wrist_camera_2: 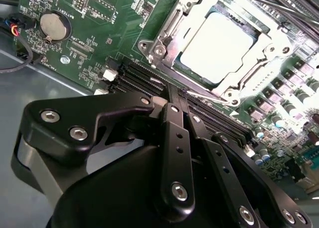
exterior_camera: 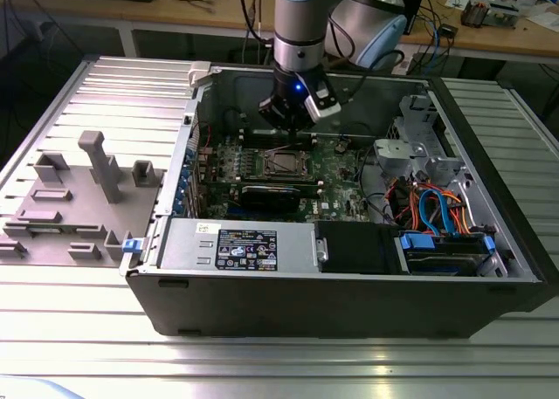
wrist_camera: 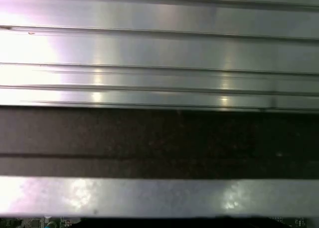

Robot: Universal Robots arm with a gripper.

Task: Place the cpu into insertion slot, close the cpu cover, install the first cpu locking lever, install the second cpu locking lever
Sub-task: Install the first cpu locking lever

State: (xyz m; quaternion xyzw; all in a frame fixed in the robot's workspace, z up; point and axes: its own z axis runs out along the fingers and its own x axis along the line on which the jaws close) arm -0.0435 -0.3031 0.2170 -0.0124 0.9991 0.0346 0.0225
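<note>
a: our gripper [exterior_camera: 293, 130] hangs over the far edge of the board, just beyond the insertion slot [exterior_camera: 284, 161]; in the second wrist view its fingers [wrist_camera_2: 174, 138] look drawn together, with nothing between them that we can see.

b: and left to right across the exterior view?

a: on the left we see a grey tray [exterior_camera: 74, 202] of fixtures on the ribbed table [exterior_camera: 262, 368], then the open computer case [exterior_camera: 349, 307], with coloured cables [exterior_camera: 432, 211] at its right end.

b: where is the chip?

a: we see one cpu [wrist_camera_2: 219, 46] already sitting in the slot, one cpu cover [wrist_camera_2: 239, 81] lying down around it. so placing looks done, and the cover looks closed, we judge.

b: the levers?

a: thin wire bars run along the frame in the second wrist view, but we cannot tell whether either is latched. we count one socket, one chip, one cover.
</note>
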